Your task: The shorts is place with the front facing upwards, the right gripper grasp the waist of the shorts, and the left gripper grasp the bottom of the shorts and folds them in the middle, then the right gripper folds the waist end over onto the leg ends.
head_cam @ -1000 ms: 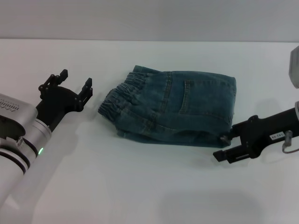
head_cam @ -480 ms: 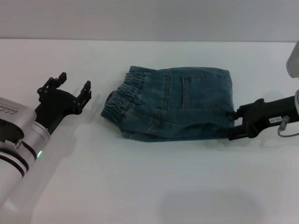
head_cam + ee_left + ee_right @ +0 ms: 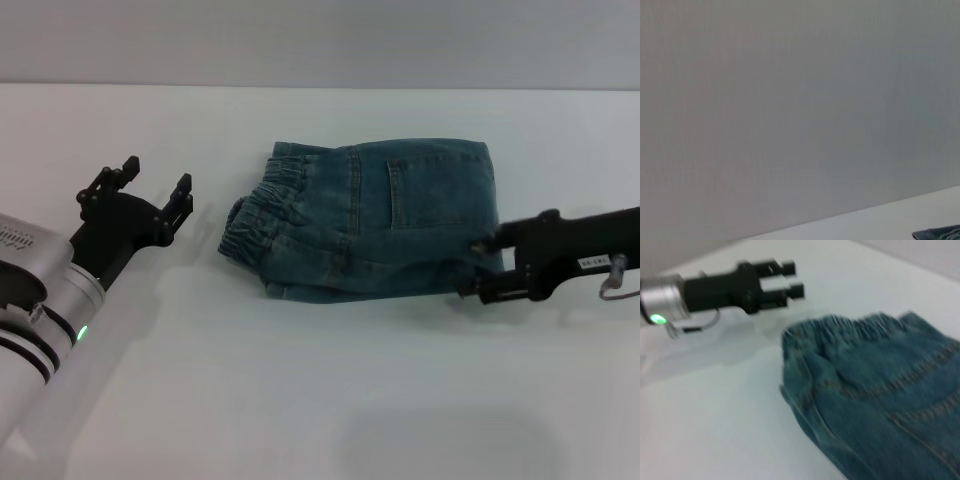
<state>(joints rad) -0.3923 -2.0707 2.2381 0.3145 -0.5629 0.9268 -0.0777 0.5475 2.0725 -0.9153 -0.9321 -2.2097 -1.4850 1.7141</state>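
The shorts (image 3: 400,215) lie folded into a compact denim bundle mid-table, back pocket up. The ruched waist (image 3: 258,212) faces my left side; the leg ends cannot be made out in the fold. My right gripper (image 3: 478,268) is open at the bundle's right edge, one prong above the near corner of the fold and one below it. My left gripper (image 3: 157,175) hovers open and holds nothing, a short way from the waist. The right wrist view shows the waist (image 3: 840,327) and, beyond it, the left gripper (image 3: 796,277). The left wrist view catches only a sliver of denim (image 3: 940,233).
The white table (image 3: 300,400) spreads wide around the shorts, meeting a grey wall (image 3: 320,40) at the back. The left arm's silver wrist (image 3: 40,300) with its green light fills the near left corner.
My right gripper rose from the table near the bundle's near right corner, then slid in along the fold's right edge, nudging the denim slightly. The left gripper barely drifted.
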